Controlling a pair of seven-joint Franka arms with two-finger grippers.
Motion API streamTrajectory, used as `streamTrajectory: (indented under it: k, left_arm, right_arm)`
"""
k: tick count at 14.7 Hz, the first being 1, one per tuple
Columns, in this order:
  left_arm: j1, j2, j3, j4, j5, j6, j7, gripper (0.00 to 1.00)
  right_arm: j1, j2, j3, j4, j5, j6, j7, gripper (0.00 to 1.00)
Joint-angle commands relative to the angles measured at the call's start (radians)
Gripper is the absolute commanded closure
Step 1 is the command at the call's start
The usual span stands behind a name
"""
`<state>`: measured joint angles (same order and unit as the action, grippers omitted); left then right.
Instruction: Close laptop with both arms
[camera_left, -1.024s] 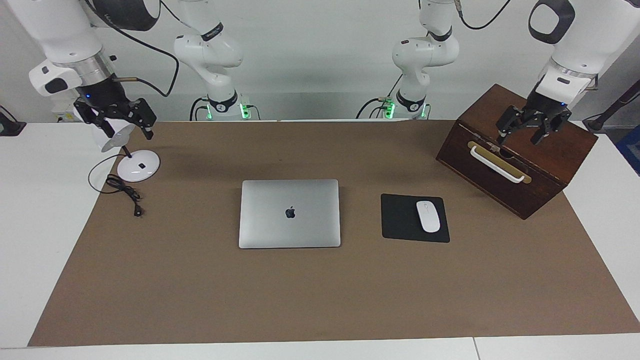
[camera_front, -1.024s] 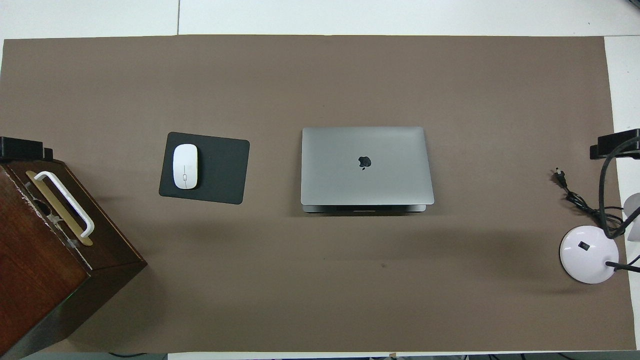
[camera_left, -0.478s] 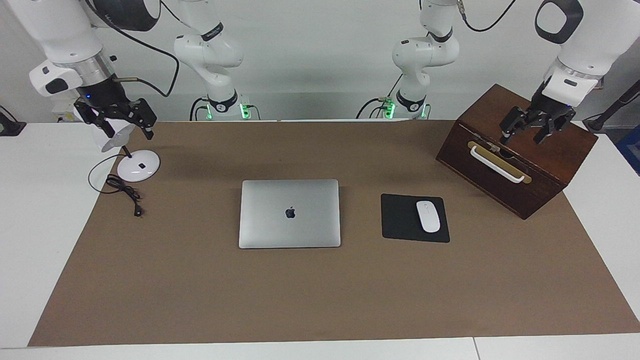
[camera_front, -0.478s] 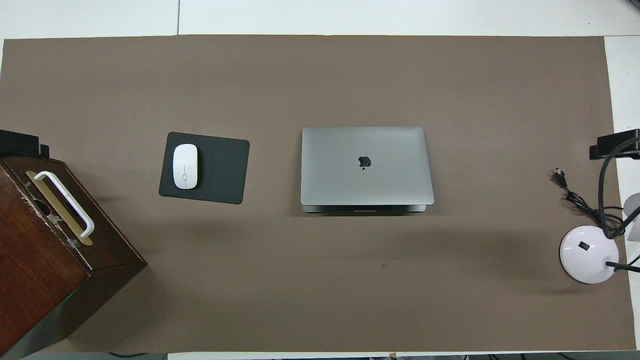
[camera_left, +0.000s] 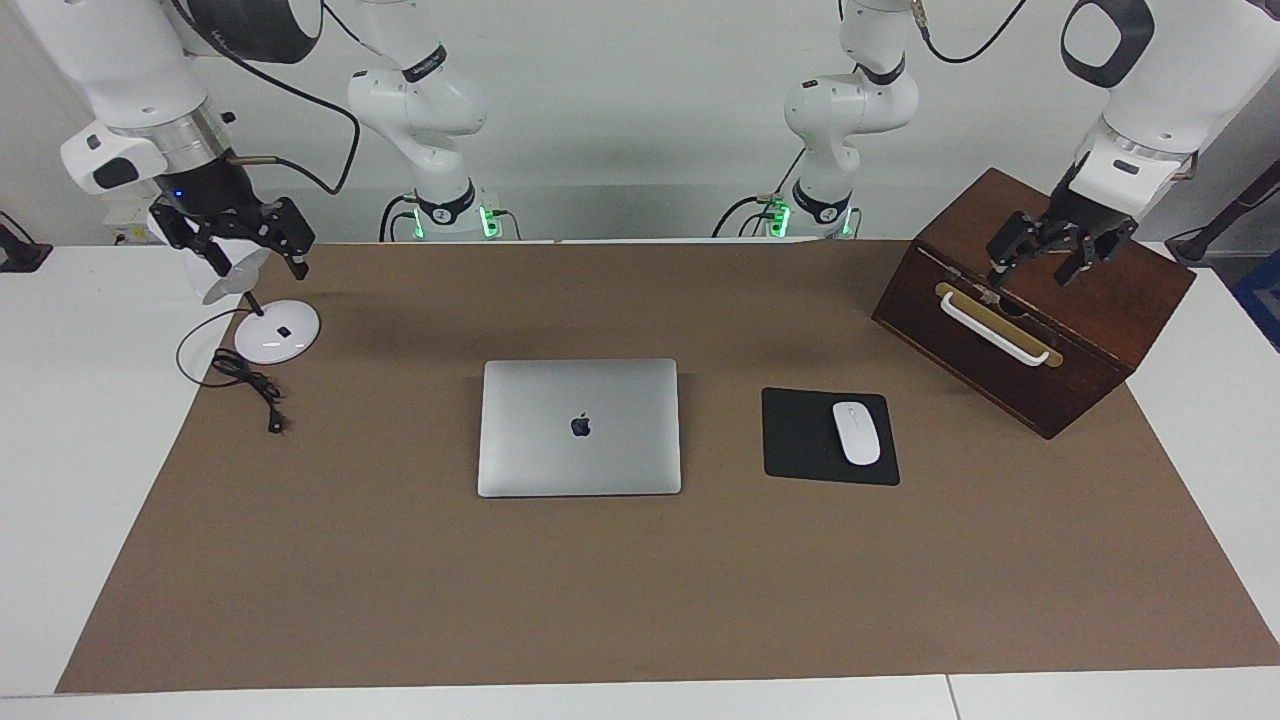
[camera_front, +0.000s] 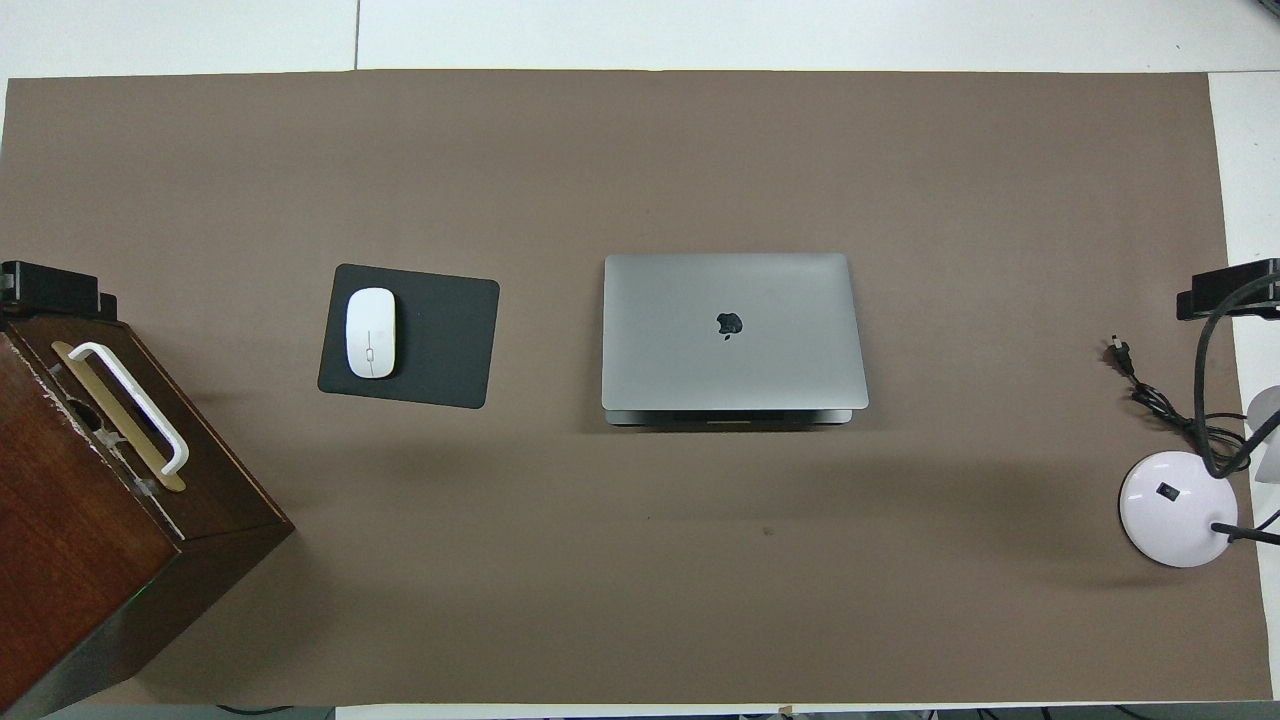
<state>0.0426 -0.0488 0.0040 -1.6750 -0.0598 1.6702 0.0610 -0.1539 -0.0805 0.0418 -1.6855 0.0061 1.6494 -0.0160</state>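
Laptop lies lid-down, mid-counter beside the mousepad; closing appears done. Left hand over the box, right hand over the lamp, both open, empty; next: retreat

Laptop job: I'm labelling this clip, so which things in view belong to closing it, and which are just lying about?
Job:
laptop, lid down
left gripper, open
right gripper, open

Lying about:
mousepad
mouse
wooden box
desk lamp
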Motion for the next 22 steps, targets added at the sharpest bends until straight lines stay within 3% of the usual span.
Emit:
streamTrajectory:
  k: [1, 15, 22]
  left_arm:
    - [-0.013, -0.009, 0.002, 0.018, 0.017, -0.017, -0.013, 0.00]
    - [0.002, -0.031, 0.004, -0.008, 0.017, -0.023, -0.010, 0.00]
    - [-0.003, -0.045, 0.004, -0.017, 0.055, -0.122, -0.042, 0.00]
  right_arm:
    - [-0.006, -0.012, 0.003, -0.017, -0.011, 0.007, -0.030, 0.00]
    - [-0.006, -0.018, 0.003, -0.031, -0.011, 0.006, -0.030, 0.00]
    - [-0.004, -0.018, 0.003, -0.031, -0.011, 0.006, -0.029, 0.00]
